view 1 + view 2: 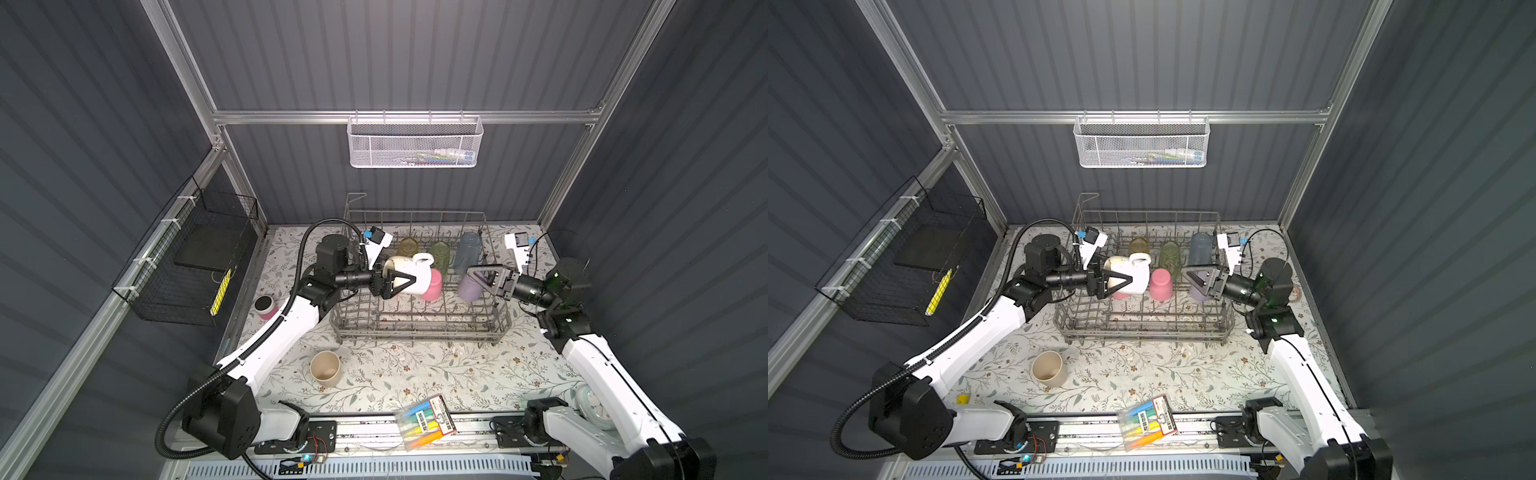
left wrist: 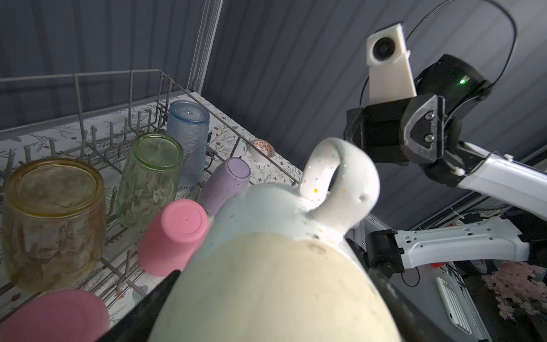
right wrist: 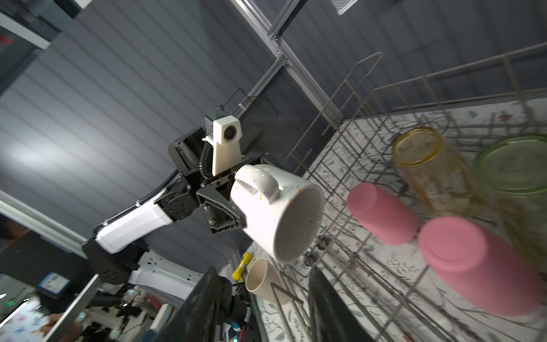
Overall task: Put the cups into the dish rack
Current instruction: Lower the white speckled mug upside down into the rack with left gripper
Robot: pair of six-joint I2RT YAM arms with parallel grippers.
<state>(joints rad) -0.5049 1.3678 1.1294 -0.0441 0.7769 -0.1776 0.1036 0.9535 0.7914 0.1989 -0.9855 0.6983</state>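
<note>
**Mug held sideways over the rack, mouth toward my right arm**

Top views. In both top views my left tool [image 1: 403, 281] is clamped wide across the mug [image 1: 409, 270]. The mug hangs above the left half of the dish rack [image 1: 419, 332], clear of the tines. It lies on its side, its long axis along the rack's length and its base at my tool. My right tool [image 1: 478, 279] stands over the rack's right end, close by the lilac tumbler [image 1: 469, 291]. Contact cannot be judged from here. The beige tumbler [image 1: 325, 369] stands upright on the counter [image 1: 415, 374], in front of the rack and nearer my left arm.

Left wrist view. The mug [image 2: 266, 281] fills the near field, handle turned up. Beyond it the amber glass [image 2: 53, 222], green glass [image 2: 148, 177] and blue tumbler [image 2: 186, 139] stand mouth-down in the far row. One pink tumbler [image 2: 174, 237] and the lilac tumbler [image 2: 228, 180] lean on the tines in the next row. A second pink tumbler [image 2: 53, 316] sits closest. My right tool [image 2: 420, 130] shows apart from the lilac tumbler.

Right wrist view. The fingers [image 3: 204, 305] of my right tool stand spread with nothing between them. The mug's mouth [image 3: 299, 225] faces this tool and tips downward. The rack wire [image 3: 370, 281] below and in front of it is bare.

Finding. The placement turns on that axis. I judge the mug must swing mouth-down, then descend into the free near row, clear of the pink tumbler beside it. The beige tumbler remains for my left side.
</note>
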